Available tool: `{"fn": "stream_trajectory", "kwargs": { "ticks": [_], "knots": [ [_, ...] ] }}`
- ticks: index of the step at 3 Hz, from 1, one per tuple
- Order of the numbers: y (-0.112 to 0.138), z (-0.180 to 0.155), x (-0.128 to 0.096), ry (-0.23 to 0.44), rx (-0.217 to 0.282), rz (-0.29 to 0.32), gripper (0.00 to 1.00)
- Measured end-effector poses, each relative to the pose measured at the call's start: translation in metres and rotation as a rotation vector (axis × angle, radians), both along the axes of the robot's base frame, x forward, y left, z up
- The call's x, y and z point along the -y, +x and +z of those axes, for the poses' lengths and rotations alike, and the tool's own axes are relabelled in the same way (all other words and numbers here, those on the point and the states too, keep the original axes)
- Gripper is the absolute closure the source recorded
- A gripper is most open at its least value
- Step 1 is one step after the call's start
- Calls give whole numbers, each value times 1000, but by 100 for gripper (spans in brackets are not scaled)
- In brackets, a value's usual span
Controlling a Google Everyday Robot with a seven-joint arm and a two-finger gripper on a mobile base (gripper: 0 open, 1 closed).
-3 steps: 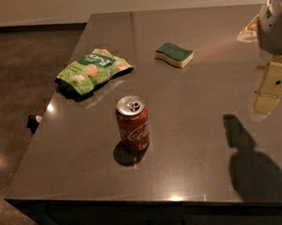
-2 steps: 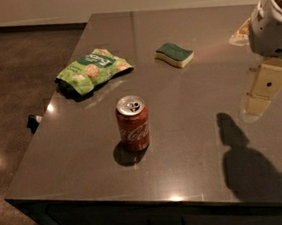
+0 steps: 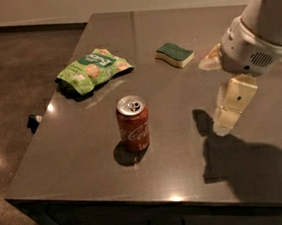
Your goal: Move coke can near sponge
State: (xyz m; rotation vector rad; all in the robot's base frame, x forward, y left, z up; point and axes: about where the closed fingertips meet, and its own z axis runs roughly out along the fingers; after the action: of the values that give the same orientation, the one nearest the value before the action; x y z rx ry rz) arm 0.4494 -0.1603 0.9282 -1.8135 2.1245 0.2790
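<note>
Spot the coke can (image 3: 133,124) upright on the table (image 3: 76,161), with the sponge (image 3: 174,54) well apart at 1 o'clock from it. Look toward 3 o'clock of the can for the gripper (image 3: 227,120), hovering low, spread wide open.

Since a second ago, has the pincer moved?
Yes. The pincer has shifted left in the camera view, above the table's right side, closing the gap to the coke can. The can and the sponge sit where they were.
</note>
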Motion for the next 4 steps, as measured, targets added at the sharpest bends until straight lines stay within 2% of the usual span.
{"fn": "stream_trajectory", "kwargs": {
  "ticks": [1,2,3,4],
  "knots": [
    [-6,-20,-28,90,-60,59,0],
    [-14,-35,-60,150,-49,129,0],
    [-7,-48,-106,219,-8,212,0],
    [2,-51,-134,257,10,257,0]
  ]
}}
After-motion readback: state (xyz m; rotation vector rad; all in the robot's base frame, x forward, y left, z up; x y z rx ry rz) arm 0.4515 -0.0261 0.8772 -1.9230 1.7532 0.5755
